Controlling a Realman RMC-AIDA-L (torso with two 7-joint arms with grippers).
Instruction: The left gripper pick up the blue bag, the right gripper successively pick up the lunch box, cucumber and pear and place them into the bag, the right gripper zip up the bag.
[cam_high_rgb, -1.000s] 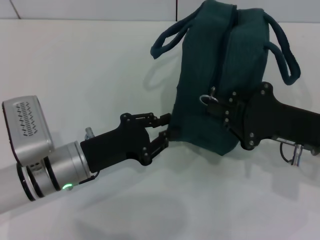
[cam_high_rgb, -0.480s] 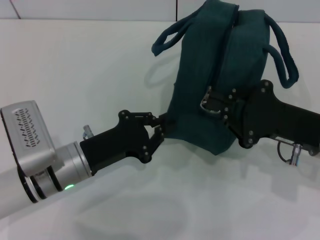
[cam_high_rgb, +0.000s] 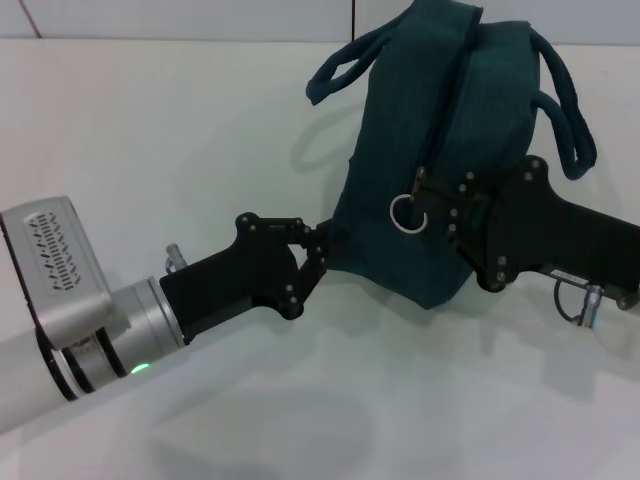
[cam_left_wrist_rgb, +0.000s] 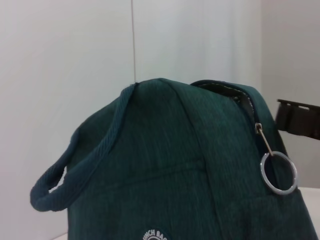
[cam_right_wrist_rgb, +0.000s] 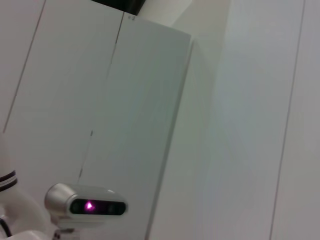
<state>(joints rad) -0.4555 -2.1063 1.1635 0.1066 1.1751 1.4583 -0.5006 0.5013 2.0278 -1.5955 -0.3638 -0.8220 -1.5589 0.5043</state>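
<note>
1. At centre frame, the left gripper (cam_high_rgb: 322, 250) pinches the lower corner of the blue bag (cam_high_rgb: 430, 150).
2. Right of centre, the right gripper (cam_high_rgb: 440, 212) sits at the zipper ring (cam_high_rgb: 406, 213); its jaws are closed.
3. The zipper looks open; lunch box, cucumber and pear are unseen, presumably inside.

Left arm (cam_high_rgb: 70, 340): silver-grey cylindrical wrist segment with black ring bands and a small green indicator light lit on its underside. A rounded silver-grey housing (cam_high_rgb: 50, 255) sits on top, its face perforated with rows of short slots. Left gripper (cam_high_rgb: 322, 252): matte black angular body with jointed black finger links and visible round pivot screws; a small metal stud projects near its base.

Right gripper (cam_high_rgb: 432, 205): broad, flat matte black plates studded with small round screw heads. A thin black cable loop and a silver cylindrical connector (cam_high_rgb: 590, 300) hang beneath it.
</note>
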